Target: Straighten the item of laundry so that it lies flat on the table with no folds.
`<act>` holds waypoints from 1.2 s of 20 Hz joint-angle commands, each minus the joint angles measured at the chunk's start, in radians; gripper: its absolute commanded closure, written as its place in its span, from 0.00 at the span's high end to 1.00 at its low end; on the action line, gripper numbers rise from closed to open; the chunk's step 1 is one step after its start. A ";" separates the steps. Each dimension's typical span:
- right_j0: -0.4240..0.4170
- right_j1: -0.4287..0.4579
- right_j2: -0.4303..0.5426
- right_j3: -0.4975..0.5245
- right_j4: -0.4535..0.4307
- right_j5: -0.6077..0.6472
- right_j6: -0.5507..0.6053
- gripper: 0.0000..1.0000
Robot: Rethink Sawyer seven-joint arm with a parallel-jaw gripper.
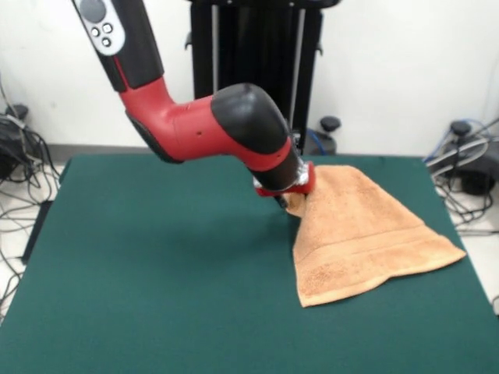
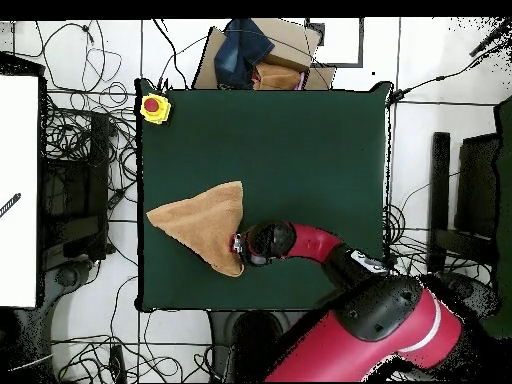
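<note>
Containers: the only one in sight is a brown cardboard box (image 2: pixel 268 52) on the floor past the table edge farthest from the claw in the overhead view; dark blue fabric (image 2: pixel 243 50) lies bunched in it, and the rest of its contents cannot be made out.

Claw (image 1: pixel 290 204): it sits at the end of the red and black arm (image 1: pixel 210 125), pressed down at the left edge of the peach-orange terry towel (image 1: pixel 355 234) in the front view. The fingers are hidden against the cloth, so how far open it is and whether it has hold of the towel cannot be told. Contact with the towel edge is evident.

Towel: it spreads away from the claw toward the right and front of the front view, forming a rough triangle or fan rather than a square. The narrow end is gathered at the claw; the broad end lies flat on the table with a woven band stripe running parallel to the lower edge. The pile is looped and soft-looking. It is folded over on itself.

Table (image 1: pixel 156 273): rectangular, dark green, felt-like top, matte. A yellow box with a red button (image 2: pixel 154 107) stands at a corner well apart from the claw.
</note>
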 commanded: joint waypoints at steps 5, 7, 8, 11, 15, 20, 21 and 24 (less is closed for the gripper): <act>0.080 -0.023 0.001 -0.136 -0.123 0.048 -0.144 1.00; 0.098 -0.036 -0.013 -0.142 -0.143 0.052 -0.135 1.00; 0.104 -0.042 -0.018 -0.144 -0.151 0.057 -0.134 1.00; 0.119 -0.052 -0.031 -0.146 -0.161 0.072 -0.126 1.00; 0.150 -0.073 -0.061 -0.147 -0.175 0.076 -0.087 1.00; 0.145 -0.072 -0.062 -0.141 -0.170 0.093 -0.096 1.00; 0.147 -0.071 -0.066 -0.142 -0.160 0.113 -0.091 1.00; 0.139 -0.053 -0.056 -0.156 -0.149 0.146 -0.113 1.00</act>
